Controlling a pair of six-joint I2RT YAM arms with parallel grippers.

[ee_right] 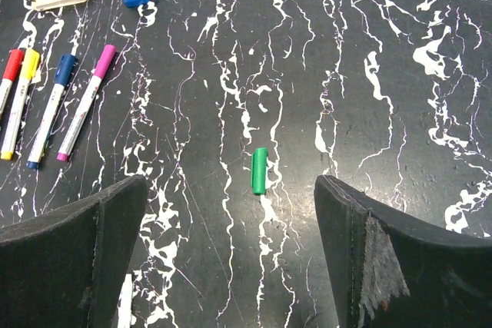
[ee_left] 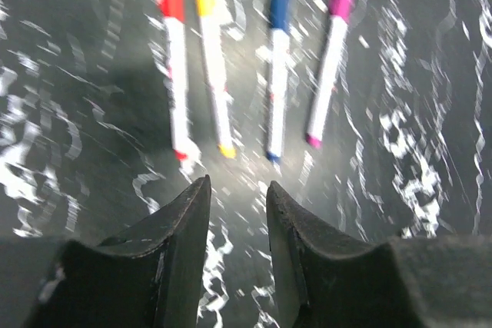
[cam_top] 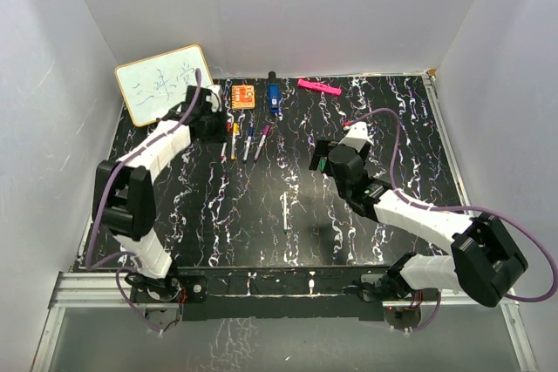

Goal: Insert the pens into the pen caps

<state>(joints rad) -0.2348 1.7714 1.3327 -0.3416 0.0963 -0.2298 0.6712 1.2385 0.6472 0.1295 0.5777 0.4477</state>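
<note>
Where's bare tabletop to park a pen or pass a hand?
Free: far right, between the pink bar and the right arm; near middle, left of the lone pen. Crowded: back left, around the four capped pens, notebook, blue block.

White-shelled arms (cam_top: 157, 150) with black joints, purple cables (cam_top: 384, 111), and black wedge-shaped fingers (ee_left: 177, 266).

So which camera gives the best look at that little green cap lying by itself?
The right wrist view: the green cap lies alone, sharp and unobstructed, mid-frame. The left wrist view shows four capped pens but no green cap. In the top view it is a small green patch, partly hidden by the right gripper.
</note>
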